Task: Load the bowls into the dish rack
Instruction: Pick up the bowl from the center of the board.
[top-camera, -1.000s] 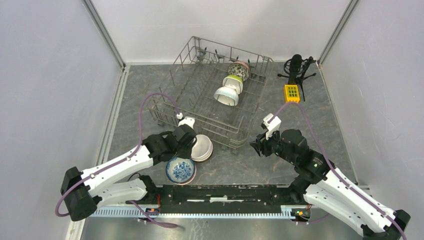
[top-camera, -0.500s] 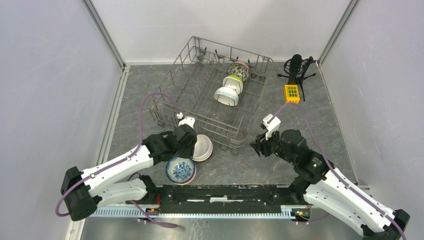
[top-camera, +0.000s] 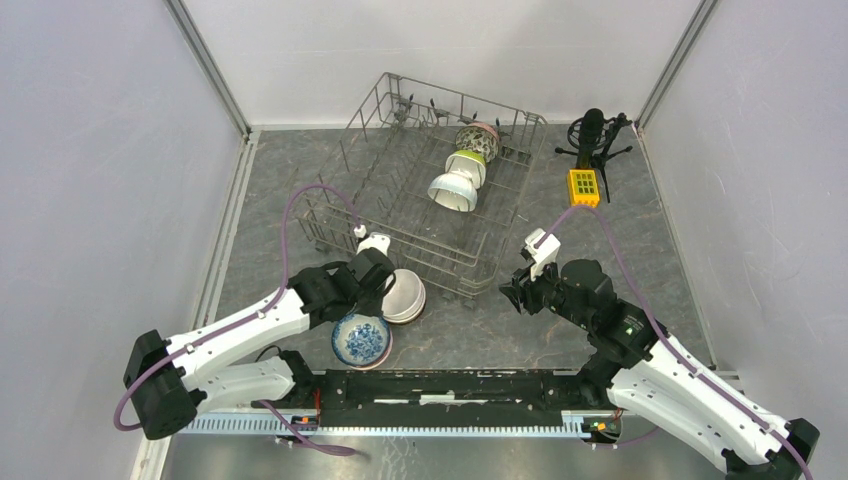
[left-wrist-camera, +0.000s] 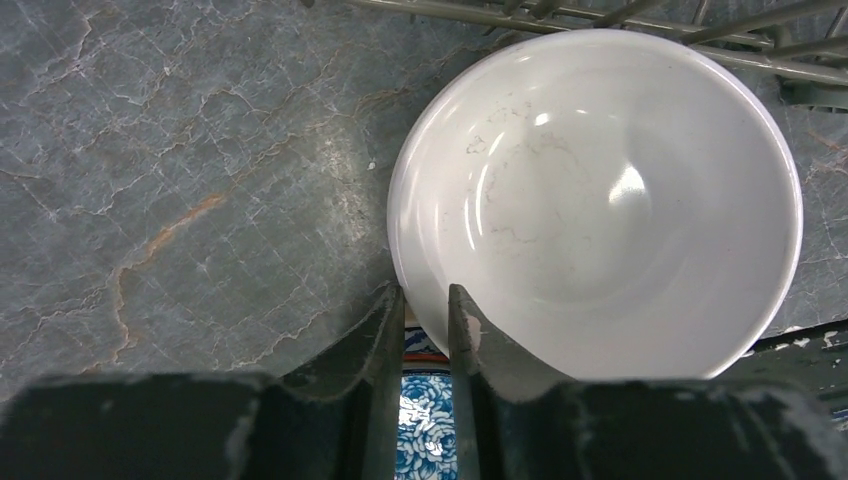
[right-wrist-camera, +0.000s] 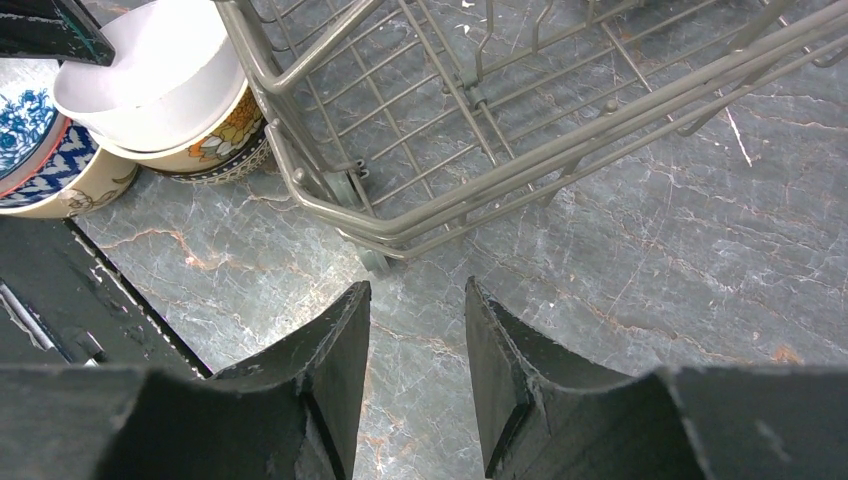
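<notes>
A plain white bowl (left-wrist-camera: 600, 200) rests nested in a floral-patterned bowl (right-wrist-camera: 210, 140) on the table, just in front of the dish rack (top-camera: 440, 265). My left gripper (left-wrist-camera: 425, 300) is closing on the white bowl's left rim, one finger outside and one inside. A blue-and-white bowl (top-camera: 361, 340) sits right below it, next to the stack. Three bowls stand in the rack: a speckled one (top-camera: 478, 140), a lime green one (top-camera: 467, 163) and a white one (top-camera: 453, 190). My right gripper (right-wrist-camera: 417, 290) hangs open over bare table by the rack's near corner (right-wrist-camera: 560, 152).
A black microphone on a small tripod (top-camera: 592, 135) and a yellow box (top-camera: 583, 185) stand at the back right, beside the rack. White walls close in the table on three sides. A black rail (top-camera: 440, 385) runs along the near edge between the arm bases.
The left arm has shifted very slightly at the white bowl's rim. The bowls, the rack and the right arm stay where they were.
</notes>
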